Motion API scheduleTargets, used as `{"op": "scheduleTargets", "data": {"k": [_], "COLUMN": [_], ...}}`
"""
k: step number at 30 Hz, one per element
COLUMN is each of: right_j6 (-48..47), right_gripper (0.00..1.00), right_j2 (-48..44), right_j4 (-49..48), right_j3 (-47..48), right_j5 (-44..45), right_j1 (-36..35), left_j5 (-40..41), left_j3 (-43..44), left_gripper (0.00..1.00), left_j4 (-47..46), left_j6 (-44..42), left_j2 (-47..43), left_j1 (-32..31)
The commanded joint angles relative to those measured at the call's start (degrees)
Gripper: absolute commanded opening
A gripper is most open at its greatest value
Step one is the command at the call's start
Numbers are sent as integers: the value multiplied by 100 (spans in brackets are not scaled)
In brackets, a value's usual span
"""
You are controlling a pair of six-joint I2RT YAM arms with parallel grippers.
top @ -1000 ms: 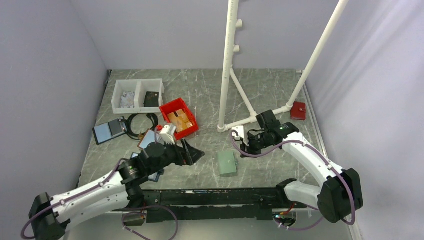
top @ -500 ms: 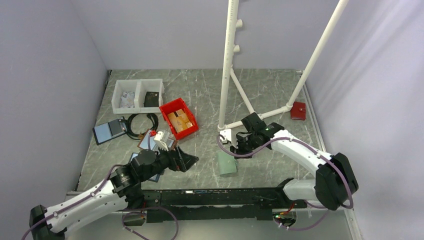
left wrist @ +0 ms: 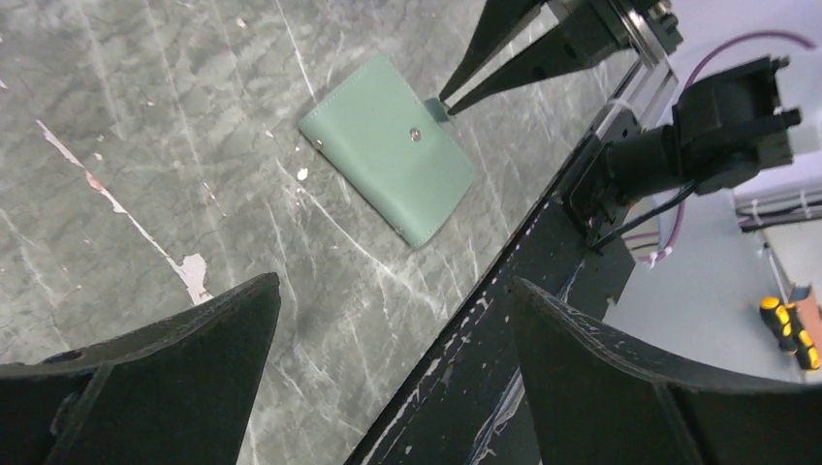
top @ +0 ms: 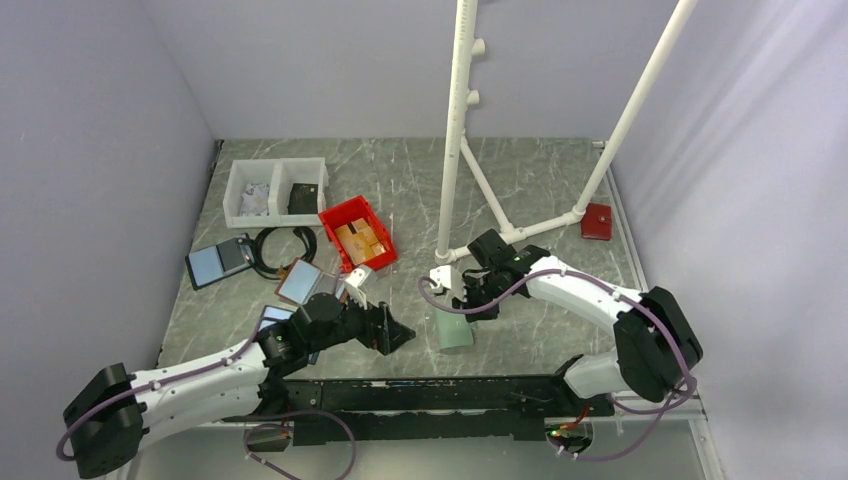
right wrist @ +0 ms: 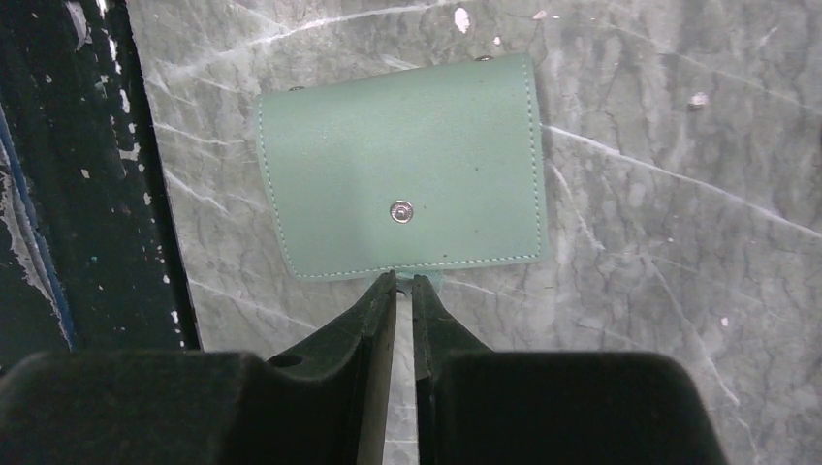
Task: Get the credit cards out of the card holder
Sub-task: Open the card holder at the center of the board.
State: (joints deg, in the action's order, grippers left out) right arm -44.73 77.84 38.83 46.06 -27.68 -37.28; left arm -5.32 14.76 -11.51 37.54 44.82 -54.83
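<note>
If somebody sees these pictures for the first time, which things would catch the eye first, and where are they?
First, the closed teal card holder lies flat near the front edge of the table, and the right gripper has its thin fingertips pinched on the small tab at its side. To the left, the left gripper hovers wide open, facing it. Farther back, a bright red bin stands out.

Lab: walled bench (top: pixel 540 180), PVC frame (top: pixel 456 130)

The left arm (top: pixel 195 378) and right arm (top: pixel 585 290) are showing white shells, black joints and purple cables (left wrist: pixel 775 35) beyond the black base rail (top: pixel 450 392). The left hand (left wrist: pixel 393 286) and right hand (right wrist: pixel 405 279) are tapering into black fingers (right wrist: pixel 359 339).
</note>
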Motion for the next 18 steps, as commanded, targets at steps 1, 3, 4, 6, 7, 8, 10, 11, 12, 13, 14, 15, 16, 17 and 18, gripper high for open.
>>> {"op": "scheduleTargets", "data": {"k": [1,3,4,6,7,8,10,11,12,13,14,15,16,17,18], "right_j6": [48,52,38,-24,-61,-103,-112,-102,-84,-80,-92,-121,-135,-119,-76], "right_gripper": [14,13,13,13,13,13,12,12,12,12,12,12,13,13,13], "right_j2": [139,176,208,255,271,276,235,196,126,50,-25,-80,-111,-111,-85], "right_j4": [-134,-127,-97,11,79,135,183,212,237,273,326,380,414,425,417], "right_j3": [219,219,219,248,260,265,270,290,322,355,404,452,490,524,554], "right_j5": [153,188,204,277,322,363,419,366,230,56,-139,-412,-602,-745,-856], "right_j1": [-116,-130,-131,-130,-131,-124,-110,-86,-44,-21,-4,0,1,-3,-14], "left_j5": [-109,184,327,512,729,890,1236,1440,1641,1945,2152,2323,2506,2622,2739], "left_j3": [-157,-204,-212,-219,-208,-184,-75,8,106,197,280,346,404,439,498], "left_gripper": [94,94,94,93,93,93,93,93,93,93,93,94,94,94,94], "left_j4": [-1058,-1204,-1240,-1325,-1378,-1414,-1436,-1426,-1425,-1435,-1471,-1550,-1646,-1790,-1941], "left_j6": [-676,-1031,-1215,-1543,-1688,-1816,-2076,-2215,-2368,-2503,-2638,-2738,-2833,-2917,-3003], "left_j2": [170,197,219,284,337,422,673,854,1055,1274,1512,1724,1959,2159,2384], "left_j1": [-294,-581,-725,-1011,-1164,-1308,-1643,-1834,-2028,-2190,-2351,-2488,-2602,-2700,-2771]}}
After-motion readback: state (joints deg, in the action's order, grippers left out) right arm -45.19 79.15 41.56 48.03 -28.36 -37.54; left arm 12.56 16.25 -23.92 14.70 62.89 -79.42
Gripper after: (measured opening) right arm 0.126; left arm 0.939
